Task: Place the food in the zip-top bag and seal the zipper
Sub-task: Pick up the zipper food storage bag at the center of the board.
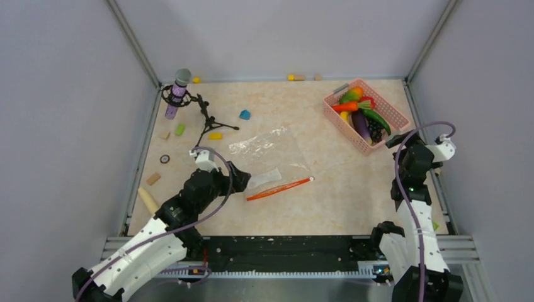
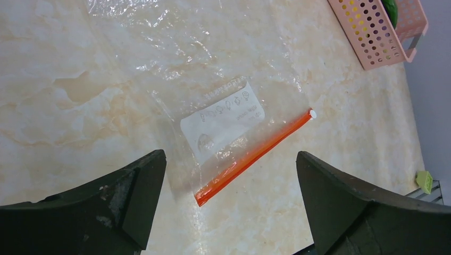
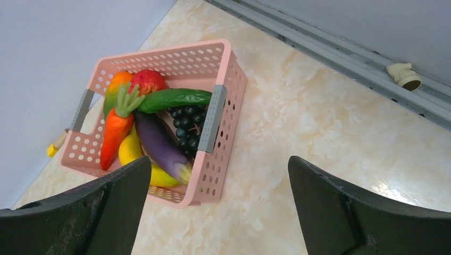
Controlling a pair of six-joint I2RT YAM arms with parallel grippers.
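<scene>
The left gripper (image 2: pixel 230 154) is spread wide and holds nothing. It hangs well above the table at the left side of the bag (image 2: pixel 213 90), with the zipper (image 2: pixel 255 154) lying between its two fingers in the wrist view. The bag lies flat and crinkled on the table (image 2: pixel 69 58), a white printed label (image 2: pixel 223 122) showing through the film. The zipper runs diagonally along the near edge, its white slider (image 2: pixel 312 113) at the far right end. Whether the mouth is parted or zipped I cannot tell. Nothing is inside.

The right gripper (image 3: pixel 219 159) is also spread wide and empty. It hovers over the near corner of the pink basket (image 3: pixel 170 56), which stands at the far right of the table, well apart from the bag. All the food (image 3: pixel 157 143) is in there – a carrot (image 3: pixel 114 133) and a cucumber (image 3: pixel 170 99) on top, an eggplant (image 3: pixel 159 149) beside dark grapes (image 3: pixel 186 119), something yellow (image 3: pixel 130 154) underneath and a red piece (image 3: pixel 148 81) at the back.

So the task looks to be at its very start – neither arm has hold of anything. The step in hand seems to be the first pick and getting the bag ready. The right gripper would need to come down and close on one piece, and the carrot looks the easiest to reach. The left would have to pinch one lip of the mouth and lift it, so the bag gapes enough to take the food. The thin film could slide or bunch under the fingers.
</scene>
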